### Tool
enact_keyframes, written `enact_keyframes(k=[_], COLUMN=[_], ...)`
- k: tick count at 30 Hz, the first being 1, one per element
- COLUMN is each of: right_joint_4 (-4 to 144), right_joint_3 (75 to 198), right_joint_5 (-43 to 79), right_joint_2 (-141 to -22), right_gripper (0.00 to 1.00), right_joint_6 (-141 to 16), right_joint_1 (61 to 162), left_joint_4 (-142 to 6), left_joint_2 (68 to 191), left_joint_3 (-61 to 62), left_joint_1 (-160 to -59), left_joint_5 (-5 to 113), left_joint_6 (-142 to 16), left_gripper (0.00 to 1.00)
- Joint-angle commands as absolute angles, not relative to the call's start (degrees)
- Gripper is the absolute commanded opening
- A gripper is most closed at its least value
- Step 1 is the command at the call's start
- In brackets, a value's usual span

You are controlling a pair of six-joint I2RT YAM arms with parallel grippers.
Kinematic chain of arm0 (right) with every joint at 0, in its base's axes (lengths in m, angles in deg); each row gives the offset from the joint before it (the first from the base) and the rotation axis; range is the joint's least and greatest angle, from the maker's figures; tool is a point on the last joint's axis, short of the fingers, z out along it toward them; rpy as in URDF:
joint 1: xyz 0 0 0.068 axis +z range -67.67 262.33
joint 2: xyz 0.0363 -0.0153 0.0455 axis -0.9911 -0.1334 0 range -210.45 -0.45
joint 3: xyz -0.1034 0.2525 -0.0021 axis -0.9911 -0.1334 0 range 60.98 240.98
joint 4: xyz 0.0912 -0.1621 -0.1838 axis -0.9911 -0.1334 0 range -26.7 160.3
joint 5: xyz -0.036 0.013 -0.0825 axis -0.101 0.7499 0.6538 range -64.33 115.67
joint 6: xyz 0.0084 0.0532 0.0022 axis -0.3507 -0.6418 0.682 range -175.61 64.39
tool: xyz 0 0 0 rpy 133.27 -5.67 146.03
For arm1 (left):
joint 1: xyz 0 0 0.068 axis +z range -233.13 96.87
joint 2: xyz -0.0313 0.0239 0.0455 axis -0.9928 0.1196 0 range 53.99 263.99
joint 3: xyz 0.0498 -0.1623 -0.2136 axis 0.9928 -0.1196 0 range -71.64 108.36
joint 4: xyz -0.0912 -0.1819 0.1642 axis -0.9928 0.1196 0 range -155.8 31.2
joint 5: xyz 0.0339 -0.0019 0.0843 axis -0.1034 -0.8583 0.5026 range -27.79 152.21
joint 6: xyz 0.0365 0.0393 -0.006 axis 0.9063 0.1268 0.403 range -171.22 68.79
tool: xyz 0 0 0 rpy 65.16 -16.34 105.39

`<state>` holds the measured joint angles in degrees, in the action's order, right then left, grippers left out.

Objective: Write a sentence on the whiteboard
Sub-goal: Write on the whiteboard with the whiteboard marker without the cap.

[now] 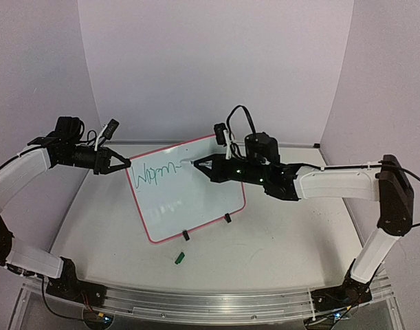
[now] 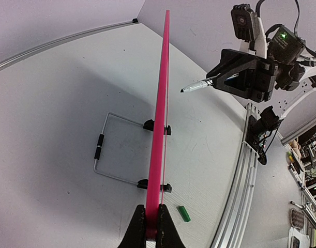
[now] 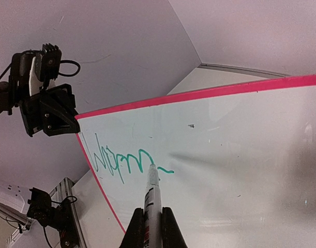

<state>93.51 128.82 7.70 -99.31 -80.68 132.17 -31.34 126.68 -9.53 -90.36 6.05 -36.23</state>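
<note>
The left end effector (image 1: 125, 163) clamps the pink-framed white whiteboard's (image 1: 189, 203) left edge; the outstretched right end effector (image 1: 201, 163) grips a grey marker (image 3: 152, 194).

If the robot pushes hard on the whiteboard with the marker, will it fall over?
Probably not: the left gripper pinches the whiteboard by its edge, and a wire stand props it behind. Edge-on it looks straight, so likely stiff. Its glossy face is probably slippery.
</note>
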Motion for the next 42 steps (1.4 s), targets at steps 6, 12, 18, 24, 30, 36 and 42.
enact_keyframes(k=[6,12,18,24,30,36,42], right_joint_4=[95.5,95.6,95.6,95.6,95.7,95.6,95.3], right_joint_3=[133.6,133.8,132.9,130.5,128.9,128.0,127.8], right_joint_5=[5.4,4.9,4.6,4.0,3.0,4.4,7.2], right_joint_2=[-102.7,-103.9,-104.2,-104.2,-104.6,-103.7,-101.5], right_gripper=[0.0,0.0,0.0,0.0,0.0,0.0,0.0], right_joint_6=[-81.6,-82.3,-82.9,-83.7,-84.6,-84.5,-83.6], right_joint_1=[130.7,130.2,130.1,130.1,130.1,130.1,130.1], left_joint_4=[-30.7,-30.6,-30.6,-30.6,-30.5,-30.5,-30.5], left_joint_2=[125.7,125.7,125.8,125.8,125.9,126.1,126.1], left_joint_3=[-9.3,-9.3,-9.3,-9.3,-9.3,-9.2,-9.2], left_joint_1=[-91.2,-91.3,-91.3,-91.4,-91.3,-91.4,-91.4], left_joint_5=[6.8,7.0,7.0,7.0,7.1,7.2,7.3], left_joint_6=[-36.0,-36.0,-35.9,-35.9,-35.9,-35.9,-35.9], left_gripper=[0.0,0.0,0.0,0.0,0.0,0.0,0.0])
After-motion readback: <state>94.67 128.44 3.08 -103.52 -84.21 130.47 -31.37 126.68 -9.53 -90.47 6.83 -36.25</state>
